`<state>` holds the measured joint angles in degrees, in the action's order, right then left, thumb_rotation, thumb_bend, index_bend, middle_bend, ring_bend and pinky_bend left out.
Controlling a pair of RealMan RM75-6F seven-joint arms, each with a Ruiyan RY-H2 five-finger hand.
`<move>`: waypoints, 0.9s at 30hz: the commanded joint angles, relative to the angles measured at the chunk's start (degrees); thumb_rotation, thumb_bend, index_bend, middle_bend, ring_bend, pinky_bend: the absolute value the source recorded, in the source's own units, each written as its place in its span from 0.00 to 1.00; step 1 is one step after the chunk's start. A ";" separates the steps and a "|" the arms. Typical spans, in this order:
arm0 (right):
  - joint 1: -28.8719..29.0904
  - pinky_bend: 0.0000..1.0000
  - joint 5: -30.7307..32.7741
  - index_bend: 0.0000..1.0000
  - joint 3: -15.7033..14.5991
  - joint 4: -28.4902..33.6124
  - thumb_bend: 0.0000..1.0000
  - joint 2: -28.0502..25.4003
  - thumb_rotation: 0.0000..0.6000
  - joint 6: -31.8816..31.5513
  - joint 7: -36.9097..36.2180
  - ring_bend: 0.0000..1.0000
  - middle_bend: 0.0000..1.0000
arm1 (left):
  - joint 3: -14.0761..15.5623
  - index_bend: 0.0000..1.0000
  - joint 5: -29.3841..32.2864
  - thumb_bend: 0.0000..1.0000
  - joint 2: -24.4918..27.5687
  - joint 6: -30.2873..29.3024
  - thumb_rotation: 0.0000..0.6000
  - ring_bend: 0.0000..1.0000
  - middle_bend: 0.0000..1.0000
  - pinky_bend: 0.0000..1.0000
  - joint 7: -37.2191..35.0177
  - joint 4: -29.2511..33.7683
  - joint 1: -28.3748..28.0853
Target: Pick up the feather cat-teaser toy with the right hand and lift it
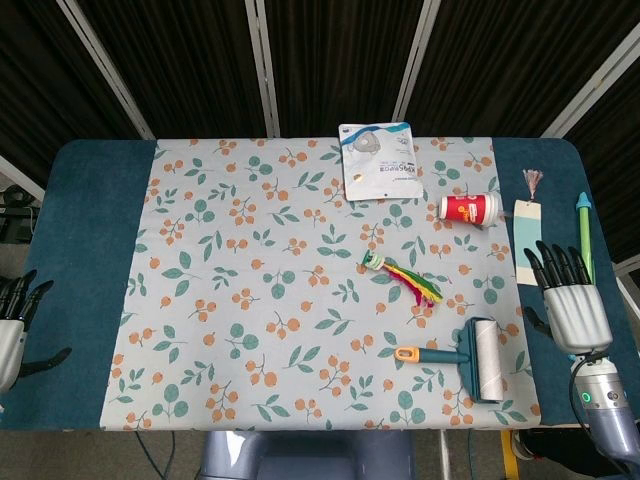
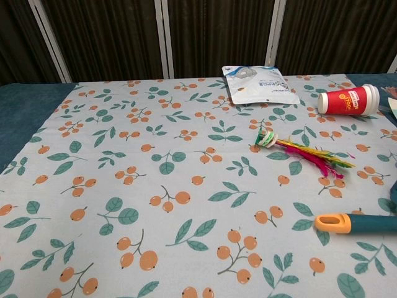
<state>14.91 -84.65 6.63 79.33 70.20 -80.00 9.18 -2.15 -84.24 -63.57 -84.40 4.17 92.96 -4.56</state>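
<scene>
feather cat-teaser toy (image 1: 405, 277) lies flat mid-right on the tabletop (image 1: 90, 300), untouched; right hand (image 1: 570, 300) parked at the right edge, fingers apart and empty, so reach not begun.

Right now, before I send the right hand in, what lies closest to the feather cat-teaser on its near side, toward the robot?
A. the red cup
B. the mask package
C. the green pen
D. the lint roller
D. In the head view the lint roller lies just below the feather cat-teaser, toward the robot; the red cup and mask package lie beyond it, and the green pen sits off at the table's right edge.
</scene>
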 commanded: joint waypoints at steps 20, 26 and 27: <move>-0.11 0.00 1.05 0.05 0.11 3.07 0.18 -0.19 1.00 0.98 -2.56 0.00 0.00 | -0.07 0.12 0.17 0.15 -0.04 0.15 0.92 0.00 0.00 0.00 0.28 0.05 -0.08; 1.29 0.00 2.40 0.12 1.16 8.86 0.18 -0.45 1.00 3.21 -2.75 0.00 0.00 | -0.03 0.12 0.09 0.15 -0.13 -0.03 0.92 0.00 0.00 0.00 0.71 0.17 -0.02; 1.69 0.00 2.54 0.14 1.34 9.72 0.18 -0.24 1.00 3.65 -2.31 0.00 0.00 | -0.04 0.12 0.11 0.15 -0.17 -0.10 0.92 0.00 0.00 0.00 0.77 0.17 0.01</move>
<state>15.81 -82.67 7.45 87.49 69.81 -77.34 6.42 -2.19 -84.13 -63.73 -84.49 4.92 93.13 -4.56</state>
